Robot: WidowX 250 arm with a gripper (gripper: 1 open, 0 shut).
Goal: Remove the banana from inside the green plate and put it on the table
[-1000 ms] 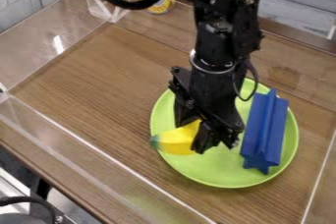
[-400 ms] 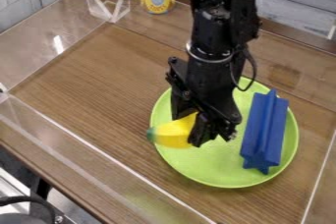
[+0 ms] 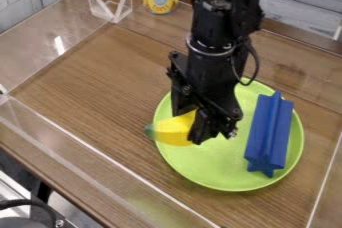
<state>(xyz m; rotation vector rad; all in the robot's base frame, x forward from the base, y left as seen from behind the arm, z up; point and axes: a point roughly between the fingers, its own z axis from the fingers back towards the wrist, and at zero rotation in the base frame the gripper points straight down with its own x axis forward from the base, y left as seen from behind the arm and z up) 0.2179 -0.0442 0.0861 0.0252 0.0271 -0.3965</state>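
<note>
Fingers [image 3: 191,129] clamped on the banana [image 3: 174,130] — it hangs over the left rim of the green plate [image 3: 227,167]. Carry it left clear of the rim, lower onto bare table [image 3: 94,82] — avoid the blue block [image 3: 271,132], release low.

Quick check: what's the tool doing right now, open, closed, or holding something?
Tool: closed on the small bright-yellow plastic banana, over the left part of the round lime-green plate.
</note>
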